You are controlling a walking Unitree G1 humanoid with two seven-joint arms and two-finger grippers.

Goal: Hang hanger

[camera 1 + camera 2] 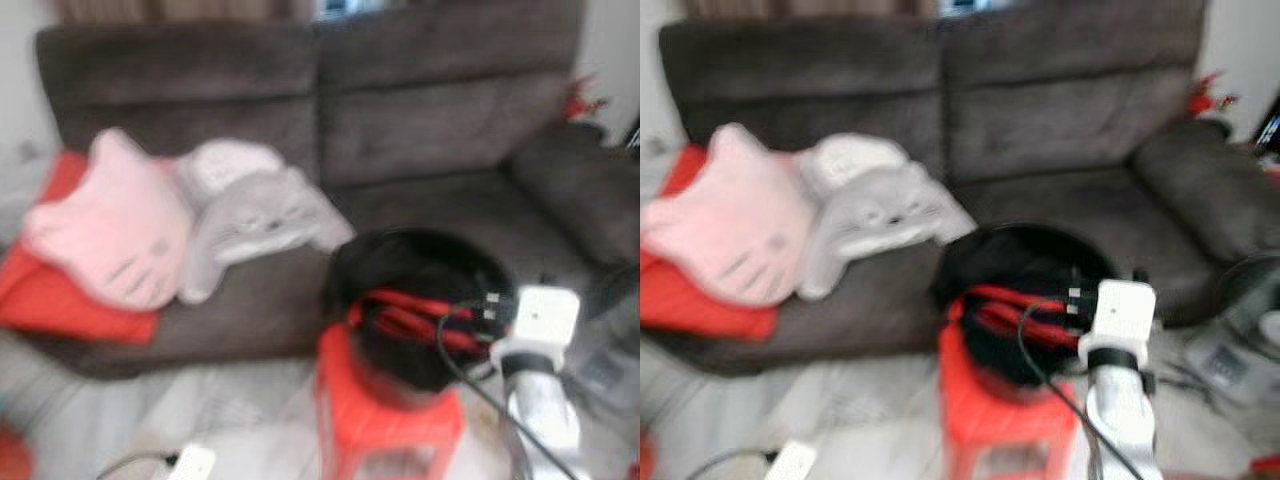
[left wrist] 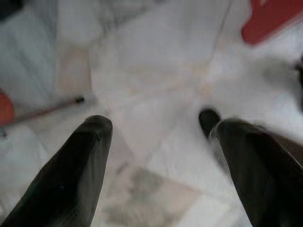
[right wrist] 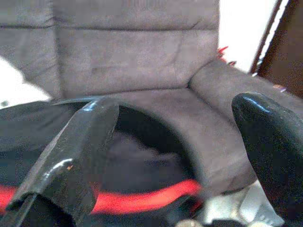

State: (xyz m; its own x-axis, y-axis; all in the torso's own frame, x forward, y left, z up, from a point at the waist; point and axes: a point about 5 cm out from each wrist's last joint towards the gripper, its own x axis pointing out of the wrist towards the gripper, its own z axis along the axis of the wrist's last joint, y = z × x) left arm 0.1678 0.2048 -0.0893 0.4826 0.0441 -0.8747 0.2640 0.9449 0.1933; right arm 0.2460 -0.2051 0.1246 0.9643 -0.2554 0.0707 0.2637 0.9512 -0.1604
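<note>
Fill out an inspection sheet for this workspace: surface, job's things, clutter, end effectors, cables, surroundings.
Surface: pale tiled floor; red stool in front of the sofa.
Job's things: red hangers in a black basket on the stool.
Clutter: pink cushion, grey cushion and red cloth on the sofa.
End effectors: right end effector open, at the basket; left end effector open above the floor.
Cables: black cable along the right arm; another at the left gripper.
Surroundings: dark brown sofa; fan to the right.
</note>
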